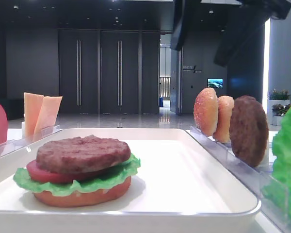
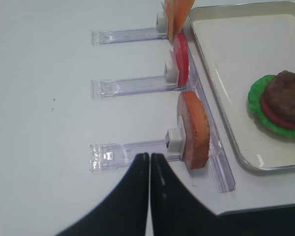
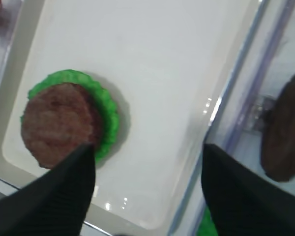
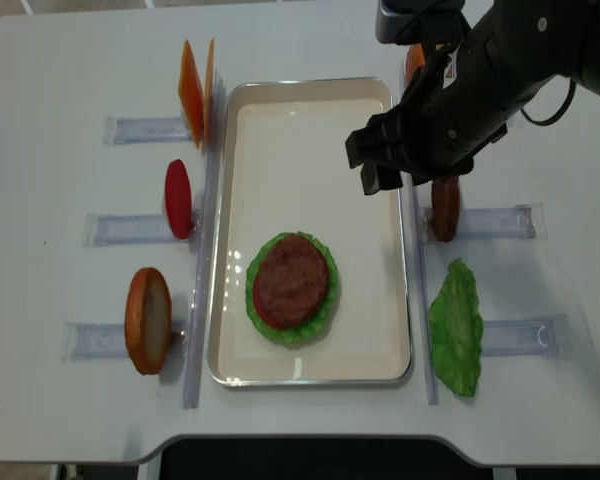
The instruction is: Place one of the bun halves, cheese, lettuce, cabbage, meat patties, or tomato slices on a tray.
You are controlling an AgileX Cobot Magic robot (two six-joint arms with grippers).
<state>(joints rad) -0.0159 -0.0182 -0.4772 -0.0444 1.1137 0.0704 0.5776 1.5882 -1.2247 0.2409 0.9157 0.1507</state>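
On the white tray (image 4: 310,130) lies a stack: an orange bun base (image 1: 82,196), green lettuce (image 4: 325,305), a tomato slice (image 1: 43,174) and a brown meat patty (image 4: 292,282) on top. My right gripper (image 4: 372,165) hangs open and empty above the tray's right rim, beyond the stack. In the right wrist view its fingers (image 3: 64,191) frame bare tray (image 3: 152,73), with the stack's patty (image 3: 56,125) at the left. My left gripper (image 2: 150,157) is shut and empty over the table, beside a bun half (image 2: 194,130) standing in its rack. No cabbage is in view.
Clear racks flank the tray. On the left stand cheese slices (image 4: 195,85), a tomato slice (image 4: 178,198) and a bun half (image 4: 148,320). On the right stand two bun halves (image 1: 206,111), a second patty (image 4: 444,208) and a lettuce leaf (image 4: 455,325).
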